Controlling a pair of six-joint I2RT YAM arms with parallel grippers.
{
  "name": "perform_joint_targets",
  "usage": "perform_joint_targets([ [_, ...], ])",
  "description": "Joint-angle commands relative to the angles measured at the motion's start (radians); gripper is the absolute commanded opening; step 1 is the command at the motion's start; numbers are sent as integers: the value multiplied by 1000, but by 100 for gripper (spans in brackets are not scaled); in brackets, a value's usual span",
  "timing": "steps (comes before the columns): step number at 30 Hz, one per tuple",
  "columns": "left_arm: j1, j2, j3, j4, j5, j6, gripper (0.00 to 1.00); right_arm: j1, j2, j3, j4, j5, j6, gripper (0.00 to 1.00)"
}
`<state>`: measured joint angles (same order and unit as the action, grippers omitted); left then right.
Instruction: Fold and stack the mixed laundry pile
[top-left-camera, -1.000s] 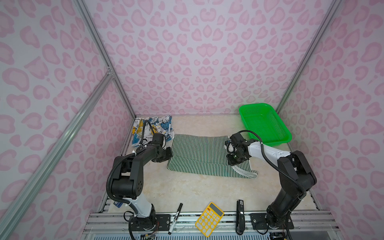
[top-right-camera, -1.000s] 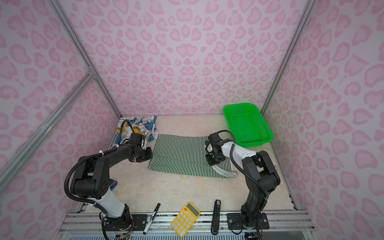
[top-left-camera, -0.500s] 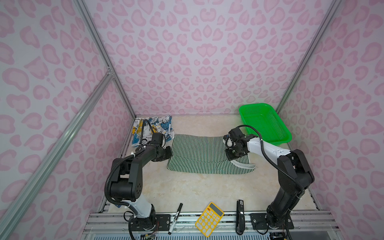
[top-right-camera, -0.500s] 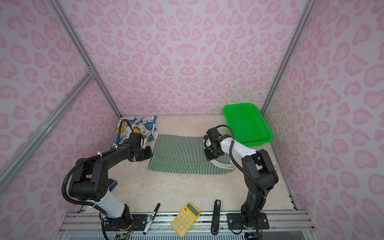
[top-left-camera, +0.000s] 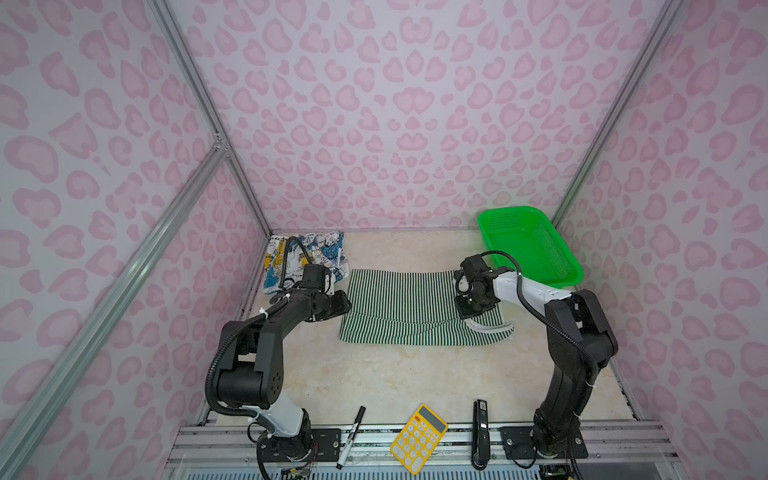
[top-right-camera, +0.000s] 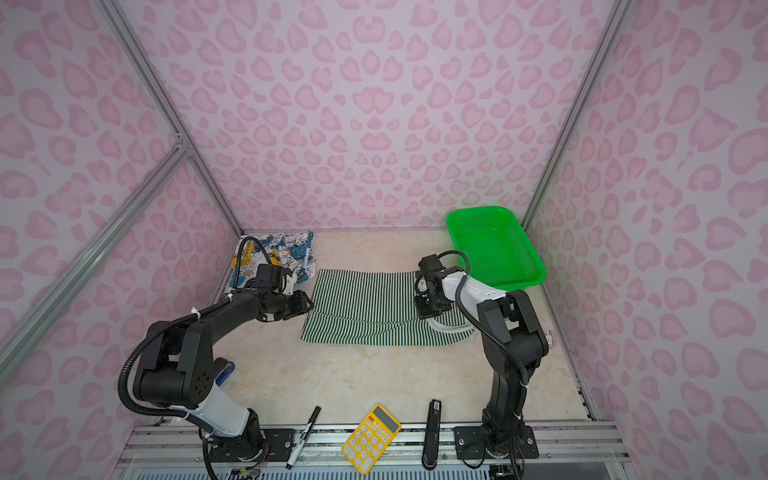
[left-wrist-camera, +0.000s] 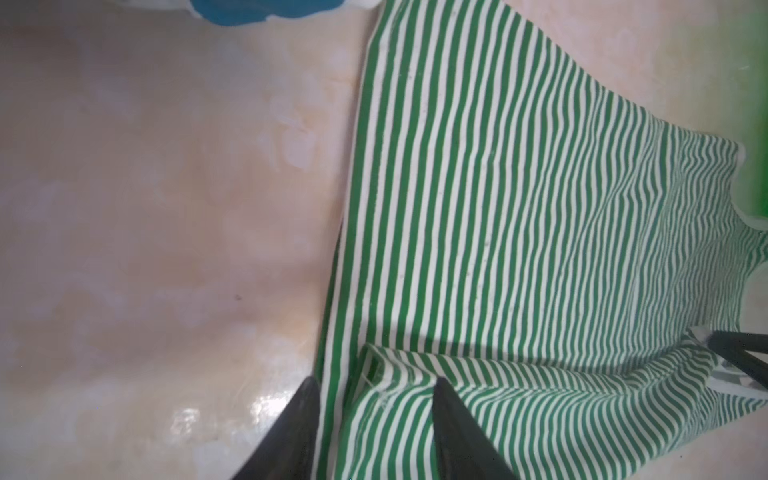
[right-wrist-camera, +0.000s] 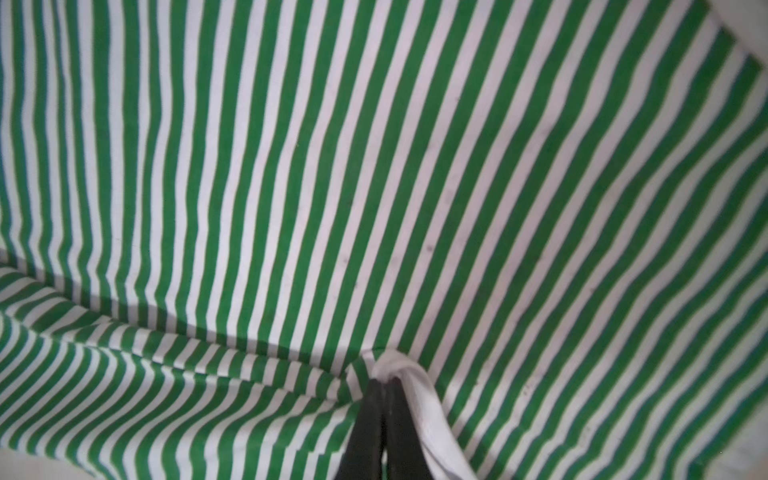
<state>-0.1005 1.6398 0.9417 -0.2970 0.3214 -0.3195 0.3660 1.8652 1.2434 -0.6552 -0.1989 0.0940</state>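
Note:
The striped garment (top-left-camera: 415, 305) (top-right-camera: 374, 307) lies spread on the table's middle, with a crease running across it. The white printed garment (top-left-camera: 307, 257) (top-right-camera: 274, 253) sits crumpled in the back left corner. My left gripper (top-left-camera: 345, 301) (top-right-camera: 308, 303) is at the striped garment's left edge. In the left wrist view it (left-wrist-camera: 376, 386) is open, and a folded corner of the striped cloth (left-wrist-camera: 498, 208) lies loose between the fingers. My right gripper (top-left-camera: 471, 311) (top-right-camera: 430, 311) points down at the right end. In its wrist view it (right-wrist-camera: 384, 382) is shut on the striped garment's white trim (right-wrist-camera: 419, 399).
A bright green basket (top-left-camera: 528, 249) (top-right-camera: 494, 245) stands at the back right, close behind the right arm. A marker (top-left-camera: 351, 436), a yellow calculator (top-left-camera: 419, 438) and a black tool (top-left-camera: 480, 432) lie along the front rail. A blue object (top-right-camera: 226, 372) shows by the left arm.
The left jaws have opened and let go of the striped garment's left corner. The right gripper, still shut on the trim, has carried it a little toward the back wall.

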Motion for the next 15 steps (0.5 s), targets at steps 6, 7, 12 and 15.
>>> perform_joint_targets([
  [6,-54,58,35,4,13,63,41,1,20,-6,19,-9,13,5],
  [7,-59,66,40,-9,-10,65,39,2,19,-7,19,-10,15,5],
  [12,-67,82,48,-35,-79,55,29,1,16,-13,22,-11,12,5],
  [15,-66,70,45,-42,-141,33,29,1,14,-17,23,-11,10,5],
])
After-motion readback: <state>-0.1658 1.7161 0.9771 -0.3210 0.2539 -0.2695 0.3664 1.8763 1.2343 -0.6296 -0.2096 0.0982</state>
